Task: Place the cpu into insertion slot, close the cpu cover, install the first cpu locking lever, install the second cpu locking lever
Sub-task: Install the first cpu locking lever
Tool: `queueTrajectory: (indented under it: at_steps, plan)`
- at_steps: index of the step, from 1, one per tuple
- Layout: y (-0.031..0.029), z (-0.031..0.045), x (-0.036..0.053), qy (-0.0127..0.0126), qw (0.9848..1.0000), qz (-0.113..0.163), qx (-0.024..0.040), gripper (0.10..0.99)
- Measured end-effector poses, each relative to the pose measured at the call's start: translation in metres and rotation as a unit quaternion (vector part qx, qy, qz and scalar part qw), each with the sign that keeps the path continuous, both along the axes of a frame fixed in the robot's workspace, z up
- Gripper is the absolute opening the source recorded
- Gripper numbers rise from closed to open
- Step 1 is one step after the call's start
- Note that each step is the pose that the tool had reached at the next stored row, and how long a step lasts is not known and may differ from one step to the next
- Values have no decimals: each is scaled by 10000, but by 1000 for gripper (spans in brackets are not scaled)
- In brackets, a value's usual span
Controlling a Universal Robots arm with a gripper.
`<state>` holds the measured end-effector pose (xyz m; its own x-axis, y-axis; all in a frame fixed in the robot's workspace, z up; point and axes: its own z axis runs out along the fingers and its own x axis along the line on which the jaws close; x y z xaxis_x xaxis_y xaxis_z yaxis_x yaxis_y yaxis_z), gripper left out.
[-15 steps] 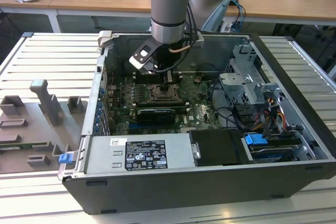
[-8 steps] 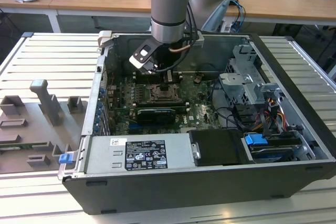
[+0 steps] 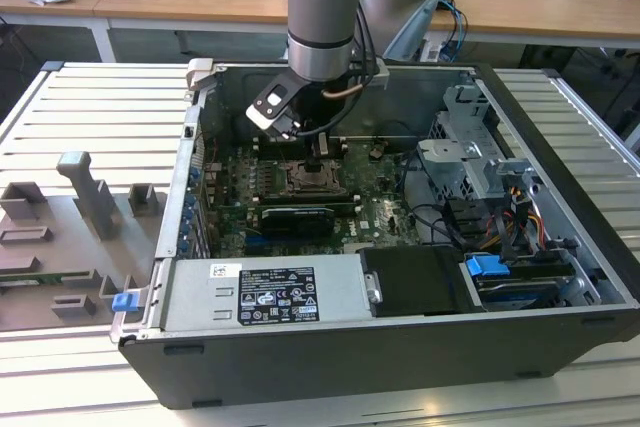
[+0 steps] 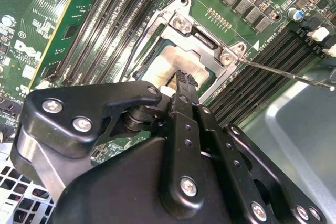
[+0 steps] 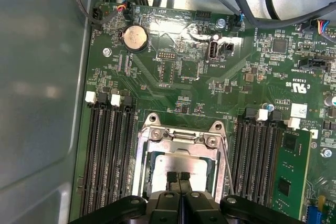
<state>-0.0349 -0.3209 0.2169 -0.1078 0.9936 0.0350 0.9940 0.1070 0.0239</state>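
Note:
My gripper [image 5: 177,178] is shut, its two black fingertips pressed together with nothing between them. The tips hang just over the cpu [image 5: 181,164], whose pale silver top shows through the window of the cpu cover [image 5: 178,139]. The cover lies flat over the insertion slot [image 5: 143,167] on the green board. In the second wrist view the gripper [image 4: 184,80] stands over the same silver cpu [image 4: 157,69] and cover [image 4: 202,40], and a thin metal locking lever [image 4: 289,72] sticks out sideways from the slot. The exterior view has the gripper [image 3: 318,162] low inside the open computer case, above the slot [image 3: 315,182].
Long black memory slots [image 5: 107,156] flank the socket on both sides, with a green memory card [image 5: 291,171] in one. Case walls [image 5: 42,77], black cables [image 3: 430,212], a drive cage [image 3: 470,147] and the power supply [image 3: 270,292] surround the board. A grey fixture [image 3: 80,207] lies outside the case.

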Motion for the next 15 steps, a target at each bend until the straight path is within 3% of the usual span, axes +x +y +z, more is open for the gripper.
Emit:
queueTrajectory:
  at_steps: [15]
  plan:
    - [0, 34, 0, 0, 10000, 0, 0, 106]
